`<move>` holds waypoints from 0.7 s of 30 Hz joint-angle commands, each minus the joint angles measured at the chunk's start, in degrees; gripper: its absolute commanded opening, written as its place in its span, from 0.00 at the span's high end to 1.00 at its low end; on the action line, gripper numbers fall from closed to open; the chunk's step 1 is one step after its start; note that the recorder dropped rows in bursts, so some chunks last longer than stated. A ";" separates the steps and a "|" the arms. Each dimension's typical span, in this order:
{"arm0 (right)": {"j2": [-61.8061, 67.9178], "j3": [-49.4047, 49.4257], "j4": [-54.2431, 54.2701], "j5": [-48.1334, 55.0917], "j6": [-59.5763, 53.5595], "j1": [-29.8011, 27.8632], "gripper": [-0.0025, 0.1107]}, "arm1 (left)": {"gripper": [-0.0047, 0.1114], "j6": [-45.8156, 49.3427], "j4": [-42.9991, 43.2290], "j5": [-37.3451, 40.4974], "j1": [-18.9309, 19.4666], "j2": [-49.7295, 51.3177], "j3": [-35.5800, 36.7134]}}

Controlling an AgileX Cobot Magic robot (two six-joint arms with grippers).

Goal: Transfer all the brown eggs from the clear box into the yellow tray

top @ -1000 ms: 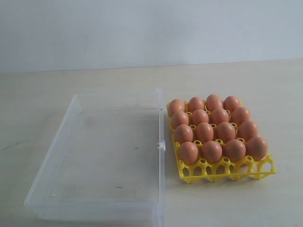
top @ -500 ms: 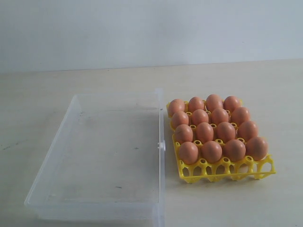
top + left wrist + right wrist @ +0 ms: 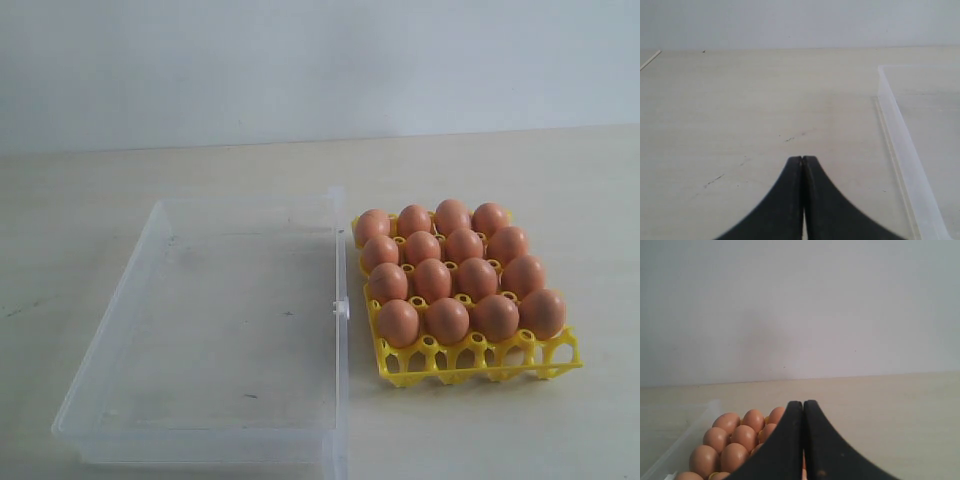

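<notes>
1. Sixteen brown eggs (image 3: 432,279) counted in the exterior view. All sit in the yellow tray (image 3: 480,362), four rows of four, each upright in its own cell. The front strip of the tray is open lattice with no egg in it.
2. Same view: the clear box (image 3: 112,325) lies just left of the tray, its latch tab (image 3: 341,309) facing the tray. The table (image 3: 200,165) shows through the box floor, and no egg is visible inside. Neither arm appears in this view.
3. Judgement: the transfer looks finished. Nothing brown shows in the box as far as this view reaches. One near corner of the box is cut by the frame edge, so that bit goes unchecked.
4. Left wrist view: the left gripper (image 3: 803,160) is clenched, its two black fingers pressed together with nothing between them. It points out over the table (image 3: 740,100), beside the wall of the clear box (image 3: 897,140) and outside it.
5. Right wrist view: the right gripper (image 3: 803,403) is likewise clamped tight and empty. Beyond it, part of the brown eggs (image 3: 732,437) shows, packed close together, with a corner of the clear box (image 3: 685,440) at their side. A plain pale back wall (image 3: 790,305) stands behind.
6. Left to do: no egg to fetch, by my reading. Only a check of the hidden box corner.
</notes>
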 commanded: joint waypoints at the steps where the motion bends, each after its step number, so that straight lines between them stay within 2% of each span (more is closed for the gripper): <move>1: -0.37 0.27 -0.07 0.03 0.00 -0.30 0.98 | 0.96 0.00 -0.32 -0.71 -0.49 -0.32 -0.23; 8: -0.37 0.27 -0.09 0.03 0.00 -0.41 0.98 | 0.96 0.00 -0.32 -0.71 -0.49 -0.32 -0.23; 21: -0.37 0.27 -0.09 0.03 0.00 -4.93 0.98 | 0.96 0.00 -0.32 -0.71 -0.49 -0.32 -0.23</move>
